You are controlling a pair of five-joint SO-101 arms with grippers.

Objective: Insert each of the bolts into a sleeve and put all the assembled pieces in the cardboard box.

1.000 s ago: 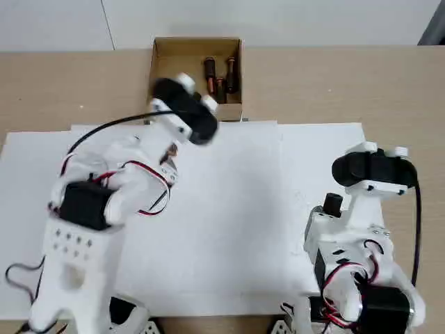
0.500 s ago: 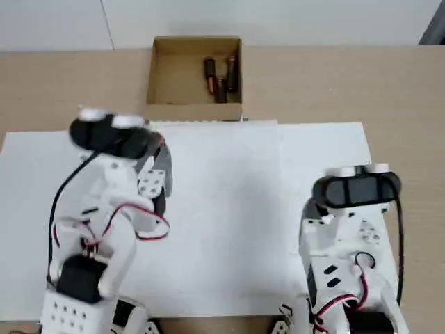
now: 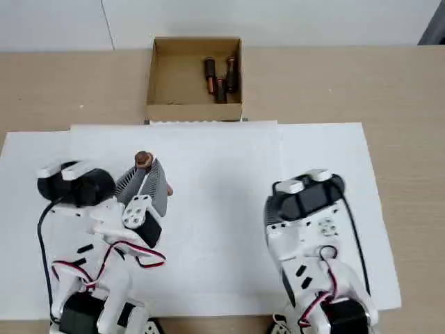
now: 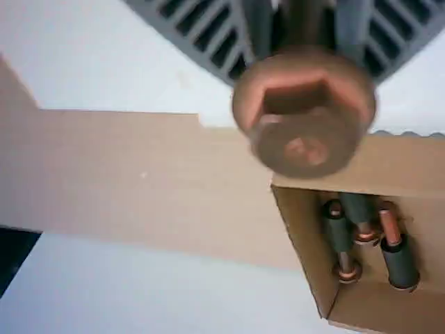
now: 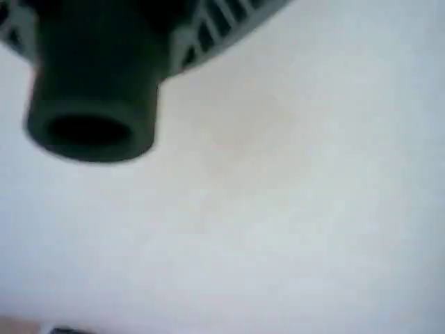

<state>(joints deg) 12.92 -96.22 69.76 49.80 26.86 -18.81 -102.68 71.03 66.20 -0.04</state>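
Now | left hand (image 3: 146, 182) clamps copper hex-head bolt (image 4: 304, 111) | right hand (image 5: 97, 21) grips black tubular sleeve (image 5: 90, 118)

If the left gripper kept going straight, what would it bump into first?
Probably the cardboard box, at its near corner. The left gripper, shut on a bolt, points that way over bare white paper, but might miss.

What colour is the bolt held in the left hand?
Copper brown bolt, clearest in the left wrist view.
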